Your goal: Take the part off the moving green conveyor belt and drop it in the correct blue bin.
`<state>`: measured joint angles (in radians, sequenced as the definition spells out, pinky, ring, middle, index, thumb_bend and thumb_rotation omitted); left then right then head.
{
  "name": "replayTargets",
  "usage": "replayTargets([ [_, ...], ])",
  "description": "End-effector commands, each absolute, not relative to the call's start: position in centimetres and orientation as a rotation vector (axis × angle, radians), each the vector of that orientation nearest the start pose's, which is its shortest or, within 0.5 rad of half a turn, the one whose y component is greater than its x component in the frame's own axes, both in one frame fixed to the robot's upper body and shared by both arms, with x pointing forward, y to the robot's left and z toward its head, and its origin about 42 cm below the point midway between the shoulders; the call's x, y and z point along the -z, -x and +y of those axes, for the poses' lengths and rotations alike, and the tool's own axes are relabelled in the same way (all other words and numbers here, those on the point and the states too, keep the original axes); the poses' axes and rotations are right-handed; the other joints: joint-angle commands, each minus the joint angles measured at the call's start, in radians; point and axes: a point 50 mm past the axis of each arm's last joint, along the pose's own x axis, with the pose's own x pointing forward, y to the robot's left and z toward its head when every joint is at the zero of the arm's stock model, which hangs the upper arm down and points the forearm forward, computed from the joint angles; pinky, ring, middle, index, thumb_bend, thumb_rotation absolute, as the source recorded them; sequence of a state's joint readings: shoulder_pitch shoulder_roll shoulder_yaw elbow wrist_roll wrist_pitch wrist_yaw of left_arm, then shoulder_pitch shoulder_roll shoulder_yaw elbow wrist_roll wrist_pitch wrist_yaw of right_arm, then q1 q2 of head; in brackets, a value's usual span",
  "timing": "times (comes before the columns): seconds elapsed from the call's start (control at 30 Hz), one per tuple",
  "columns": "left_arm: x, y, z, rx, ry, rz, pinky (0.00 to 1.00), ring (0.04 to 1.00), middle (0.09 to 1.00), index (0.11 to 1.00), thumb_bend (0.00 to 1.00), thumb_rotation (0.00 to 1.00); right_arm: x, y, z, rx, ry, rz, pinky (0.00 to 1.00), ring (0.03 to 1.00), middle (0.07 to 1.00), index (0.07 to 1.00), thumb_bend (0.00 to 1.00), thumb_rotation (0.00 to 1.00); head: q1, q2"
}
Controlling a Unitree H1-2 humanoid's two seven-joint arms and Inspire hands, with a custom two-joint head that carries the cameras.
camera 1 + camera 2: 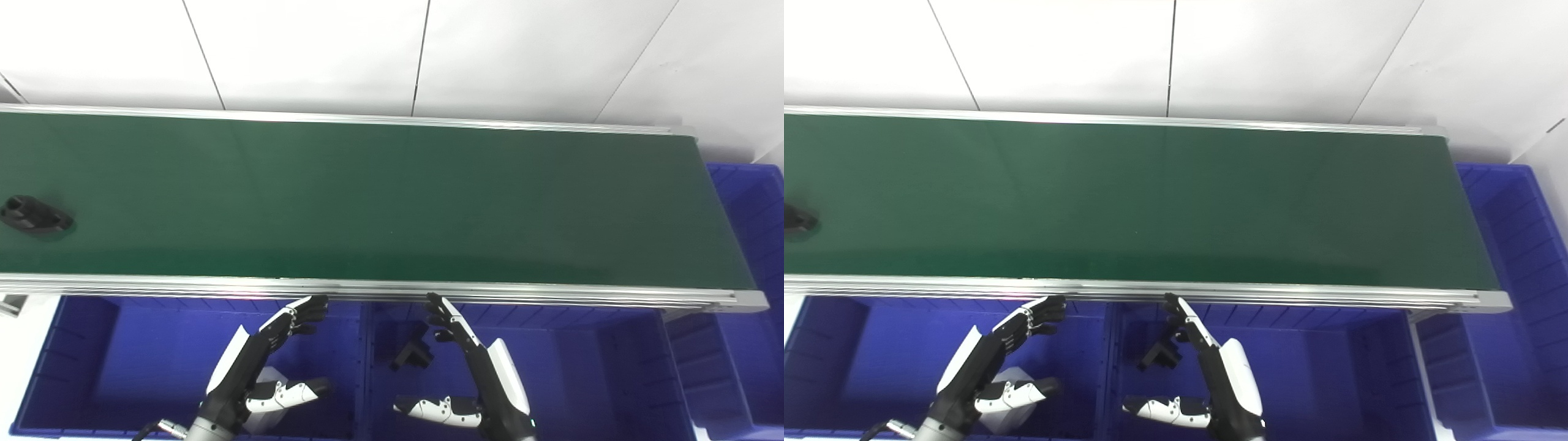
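White panelled wall fills the top of the frame; below it the green conveyor belt (380, 202) runs from the left edge to just short of the right edge, edged by aluminium rails. Black part (35, 215) lies on the belt at the far left edge of the frame, mid-height (in the right eye view it is nearly cut off by the border). Along the bottom sit two blue bins: left bin (73, 361) with a white object (269, 398) partly hidden behind the left hand, right bin (582, 367) with a small black piece (411, 352) inside. A third blue bin (756, 245) stands at the right edge past the belt's end. Left hand (266, 361) and right hand (468, 367) both hover over the bins at bottom centre, fingers spread, thumbs out, grasping nothing.
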<state>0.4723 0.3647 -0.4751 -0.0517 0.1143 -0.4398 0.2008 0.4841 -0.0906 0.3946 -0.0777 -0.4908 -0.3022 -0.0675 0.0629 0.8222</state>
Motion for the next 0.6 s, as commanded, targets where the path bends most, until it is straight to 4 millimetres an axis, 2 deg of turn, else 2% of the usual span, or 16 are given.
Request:
replayTargets([
  [0.0,-4.37,-7.94,22.28,0.327,-0.236,-0.017,0.74,0.804,0.834,0.838,0.77,0.53,-4.85,-9.84,-14.43,-0.373,0.396,0.001,0.74,0.828,0.886,0.931,0.84,0.47,0.0,0.0],
  [0.3,-4.37,-7.57,22.38,0.334,-0.254,-0.015,0.71,0.786,0.832,0.842,0.76,0.52,-4.49,-9.81,-14.42,-0.377,0.396,0.011,0.74,0.833,0.885,0.921,0.84,0.46,0.01,-0.013],
  [0.57,-4.41,-7.51,22.2,0.328,-0.252,-0.02,0.73,0.798,0.837,0.841,0.75,0.51,-4.42,-9.79,-14.51,-0.386,0.403,0.007,0.75,0.837,0.888,0.924,0.84,0.47,0.019,-0.017],
])
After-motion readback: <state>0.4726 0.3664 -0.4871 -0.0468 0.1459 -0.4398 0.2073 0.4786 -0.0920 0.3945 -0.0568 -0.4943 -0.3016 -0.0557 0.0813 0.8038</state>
